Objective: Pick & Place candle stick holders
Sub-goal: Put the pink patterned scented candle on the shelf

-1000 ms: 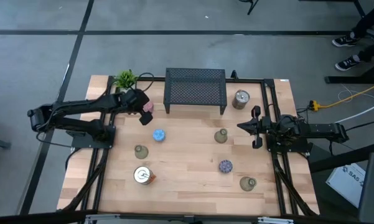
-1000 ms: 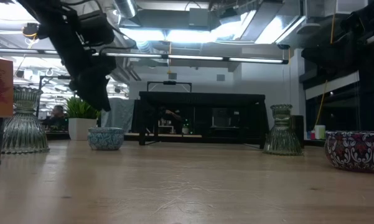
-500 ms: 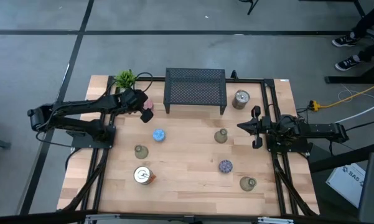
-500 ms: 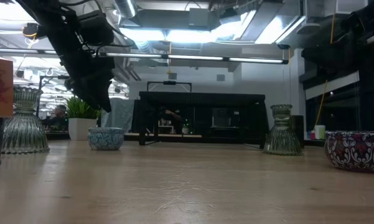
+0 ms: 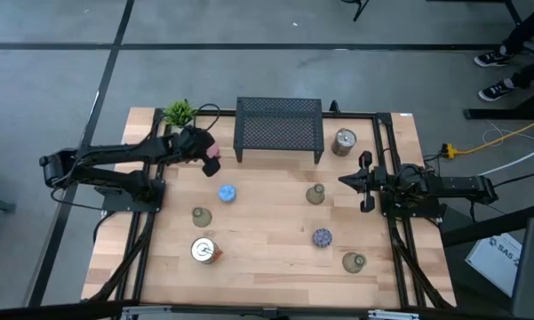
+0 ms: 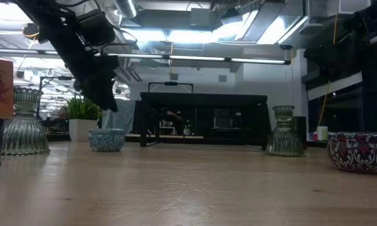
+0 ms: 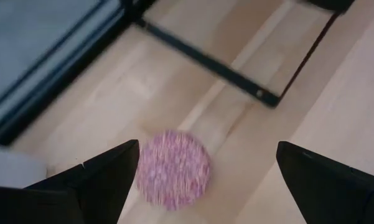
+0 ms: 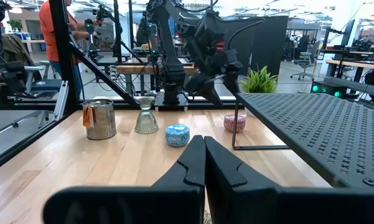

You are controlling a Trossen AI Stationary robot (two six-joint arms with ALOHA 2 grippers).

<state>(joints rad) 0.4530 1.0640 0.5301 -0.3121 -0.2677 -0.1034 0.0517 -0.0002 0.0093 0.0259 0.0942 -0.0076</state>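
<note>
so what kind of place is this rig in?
Looks like a robotics lab or open workshop: more black-framed benches carrying another robot arm beyond the table, exposed ducts and strip lights overhead, and a person standing at a station.

We saw a wooden table (image 5: 267, 258) | on it stood eight candle holders (image 5: 227, 193), a potted plant (image 5: 179, 113) and a black mesh rack (image 5: 279, 124) | pink holder (image 7: 173, 168) sat near the rack.
</note>
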